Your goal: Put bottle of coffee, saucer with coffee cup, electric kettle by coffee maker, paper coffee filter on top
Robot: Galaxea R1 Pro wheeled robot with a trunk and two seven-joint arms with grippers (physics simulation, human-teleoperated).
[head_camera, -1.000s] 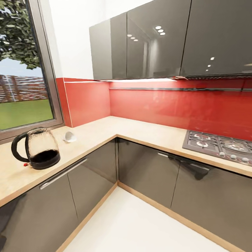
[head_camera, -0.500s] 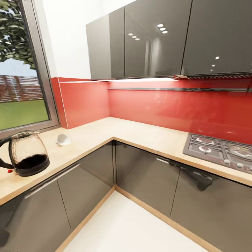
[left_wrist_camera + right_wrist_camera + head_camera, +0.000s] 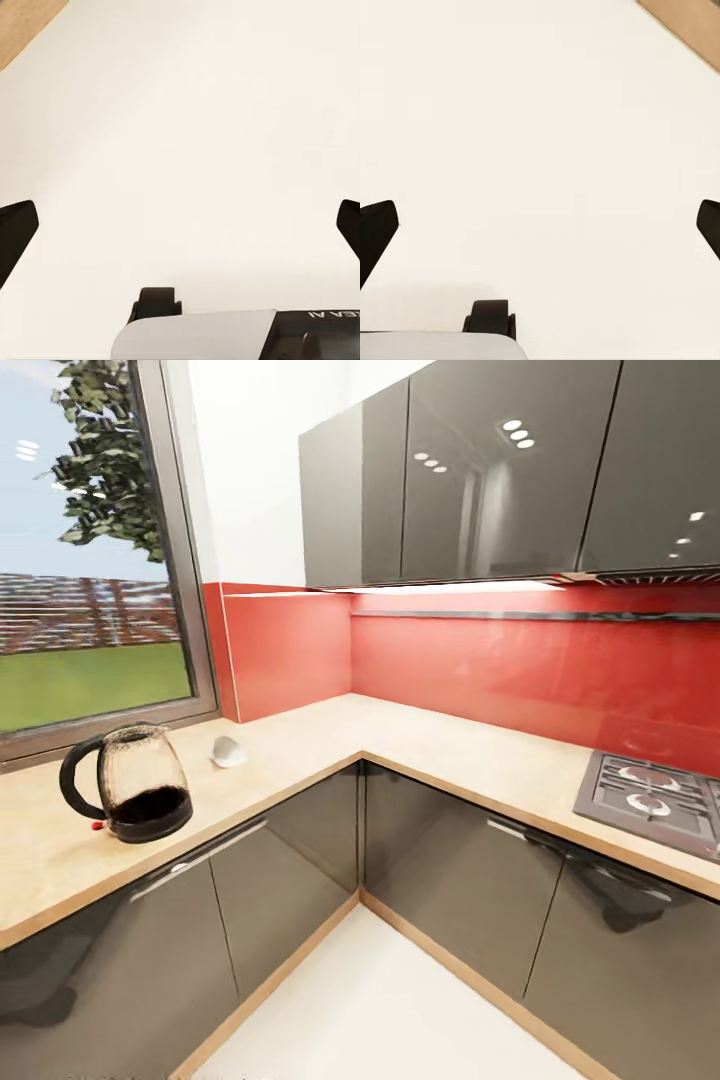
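Note:
The electric kettle (image 3: pixel 128 785), a smoky see-through jug with a black base and loop handle, stands on the light-wood kitchen countertop (image 3: pixel 420 745) at the left, below the window. A short way behind it to the right, a small white paper coffee filter lies on the same worktop. In the left wrist view my left gripper (image 3: pixel 180 232) is open, its dark fingertips (image 3: pixel 16 229) far apart over pale floor. The right wrist view shows my right gripper (image 3: pixel 540 232) open too, above the same floor, with nothing between its fingers.
The worktop runs in an L around a corner over glossy grey cabinet fronts (image 3: pixel 440 880). A gas hob (image 3: pixel 650 805) is set in it at the right. Red backsplash and grey wall cabinets (image 3: pixel 500 470) rise behind. A window (image 3: pixel 90 560) is at the left, white floor (image 3: pixel 400 1010) below.
The whole head picture has swung, first left and then back right, so the camera moved. The kettle and the paper filter keep their places on the worktop.

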